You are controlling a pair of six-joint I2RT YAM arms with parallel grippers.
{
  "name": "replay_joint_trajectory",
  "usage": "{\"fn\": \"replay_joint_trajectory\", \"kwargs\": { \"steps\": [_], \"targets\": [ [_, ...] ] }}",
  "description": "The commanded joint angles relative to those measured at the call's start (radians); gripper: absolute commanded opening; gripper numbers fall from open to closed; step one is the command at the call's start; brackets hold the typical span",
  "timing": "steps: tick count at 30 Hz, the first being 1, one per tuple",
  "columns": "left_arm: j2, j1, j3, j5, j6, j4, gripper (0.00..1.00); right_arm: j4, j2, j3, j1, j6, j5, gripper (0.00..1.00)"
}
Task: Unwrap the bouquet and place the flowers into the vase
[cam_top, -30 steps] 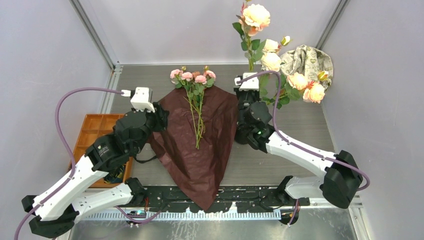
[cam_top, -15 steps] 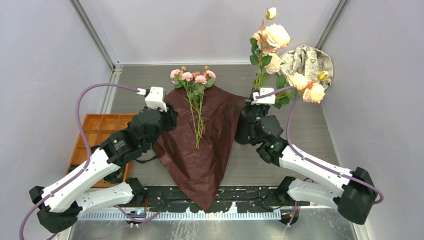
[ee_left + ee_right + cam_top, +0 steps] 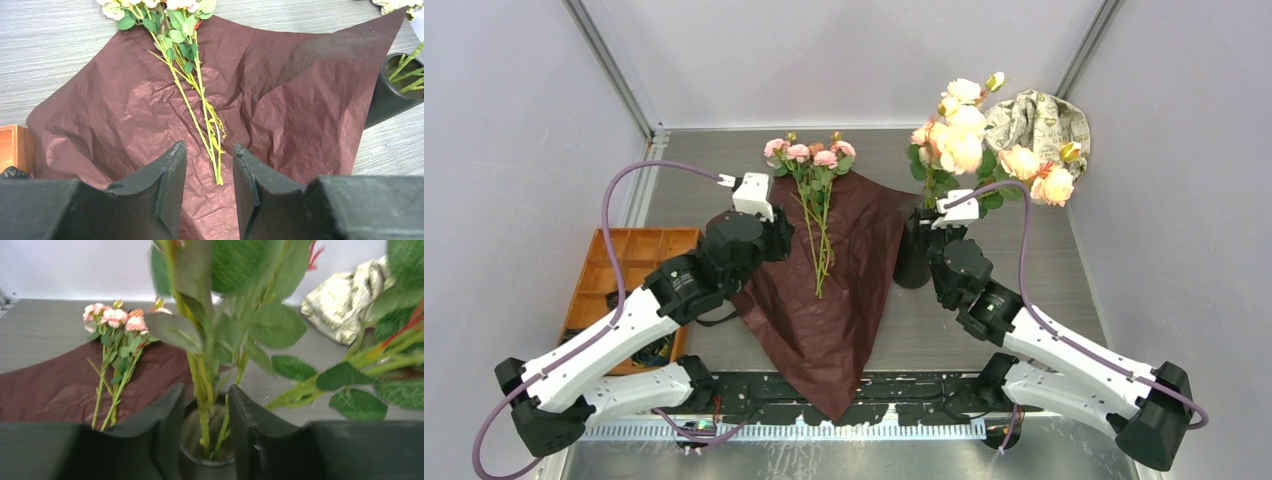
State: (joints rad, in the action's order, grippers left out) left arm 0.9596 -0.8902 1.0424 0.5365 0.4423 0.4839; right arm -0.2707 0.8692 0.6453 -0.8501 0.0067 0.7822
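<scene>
Top view, 12 o'clock at the far wall. The dark red wrapping paper (image 3: 824, 300) lies opened out flat in the middle of the table (image 3: 1044, 260), with one corner pointing to 6 o'clock.

On it rests a spray of small pink roses (image 3: 812, 153). The blooms are at the 12 o'clock end, just past the paper's edge, and the thin stems run down toward 6.

The left gripper (image 3: 208, 147) hovers over the paper's 9 o'clock side with its jaws apart and nothing pinched. In its wrist view the stem ends show in the gap, lying on the paper.

Over to 2 o'clock of the paper's centre, the black vase (image 3: 912, 262) stands upright right at the paper's edge. Peach and cream roses (image 3: 959, 140) rise out of it. Further blooms (image 3: 1039, 175) lean out toward 2 o'clock, near the beige patterned cloth (image 3: 1039, 115) bunched in the far right corner.

The right gripper (image 3: 205, 390) sits over the vase mouth, one jaw on either side of the green stems (image 3: 202, 410). The wrist view is blurred, but the jaws seem to stand clear of the stems, spread and not clamped.

The orange tray (image 3: 629, 255) lies at 9 o'clock, partly under the left arm.
</scene>
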Motion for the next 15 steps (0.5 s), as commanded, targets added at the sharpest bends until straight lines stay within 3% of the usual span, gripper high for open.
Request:
{"fn": "replay_joint_trajectory", "kwargs": {
  "steps": [1,3,8,15],
  "targets": [
    [0.008,0.0,0.002,-0.004,0.017,-0.067,0.4,0.128,-0.064,0.004,-0.01,0.127,-0.071,0.53],
    [0.018,-0.001,0.002,-0.006,0.019,-0.066,0.4,0.194,-0.093,0.019,-0.012,0.17,-0.091,0.62],
    [0.064,0.0,0.017,-0.016,0.031,-0.059,0.42,0.326,-0.196,0.053,-0.021,0.26,-0.152,0.71],
    [0.16,0.0,0.07,-0.025,0.065,-0.021,0.47,0.501,-0.344,0.11,-0.023,0.327,-0.215,0.72]
  ]
}}
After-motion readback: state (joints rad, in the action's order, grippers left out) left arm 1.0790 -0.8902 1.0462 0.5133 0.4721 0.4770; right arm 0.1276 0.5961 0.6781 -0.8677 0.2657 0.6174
